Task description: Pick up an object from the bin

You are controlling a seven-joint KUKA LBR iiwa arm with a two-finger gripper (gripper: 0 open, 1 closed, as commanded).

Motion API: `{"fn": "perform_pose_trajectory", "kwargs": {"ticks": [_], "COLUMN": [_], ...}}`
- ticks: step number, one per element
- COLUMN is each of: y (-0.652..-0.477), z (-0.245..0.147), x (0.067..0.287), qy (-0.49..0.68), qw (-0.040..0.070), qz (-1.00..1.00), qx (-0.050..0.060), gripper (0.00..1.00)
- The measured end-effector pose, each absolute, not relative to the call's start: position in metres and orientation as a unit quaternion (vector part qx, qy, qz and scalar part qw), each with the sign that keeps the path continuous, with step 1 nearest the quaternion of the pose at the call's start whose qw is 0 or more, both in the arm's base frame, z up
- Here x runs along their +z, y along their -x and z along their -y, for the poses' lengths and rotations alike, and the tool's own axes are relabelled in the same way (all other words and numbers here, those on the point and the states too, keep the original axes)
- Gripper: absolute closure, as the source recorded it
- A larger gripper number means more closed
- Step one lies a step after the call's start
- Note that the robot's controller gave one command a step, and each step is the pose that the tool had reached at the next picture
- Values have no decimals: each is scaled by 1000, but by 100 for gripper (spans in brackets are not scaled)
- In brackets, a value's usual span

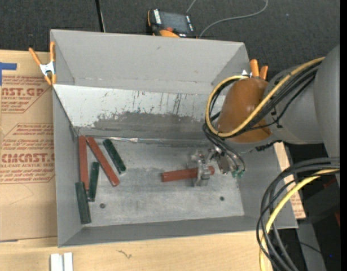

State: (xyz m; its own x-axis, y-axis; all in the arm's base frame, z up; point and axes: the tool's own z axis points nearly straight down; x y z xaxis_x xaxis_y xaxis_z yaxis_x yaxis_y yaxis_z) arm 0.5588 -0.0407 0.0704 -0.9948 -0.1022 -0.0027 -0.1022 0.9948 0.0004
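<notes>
A flat red stick (pixel 178 176) lies on the bin floor right of the middle, running left to right. My gripper (pixel 202 173) hangs low over the stick's right end, its metal fingers on either side of that end. The fingers look closed in on the stick, which still rests on the floor.
Along the bin's left side lie several more sticks: two red ones (pixel 102 161), (pixel 83 160) and three dark green ones (pixel 114 155), (pixel 93 180), (pixel 82 202). The arm with its orange cover and cables stands over the bin's right wall.
</notes>
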Motion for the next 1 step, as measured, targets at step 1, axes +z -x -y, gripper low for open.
{"fn": "perform_pose_trajectory", "kwargs": {"ticks": [1], "y": [-583], "z": [-3], "x": [198], "qy": [225], "qw": [4], "qz": [-974], "qx": [-1], "gripper": [100]}}
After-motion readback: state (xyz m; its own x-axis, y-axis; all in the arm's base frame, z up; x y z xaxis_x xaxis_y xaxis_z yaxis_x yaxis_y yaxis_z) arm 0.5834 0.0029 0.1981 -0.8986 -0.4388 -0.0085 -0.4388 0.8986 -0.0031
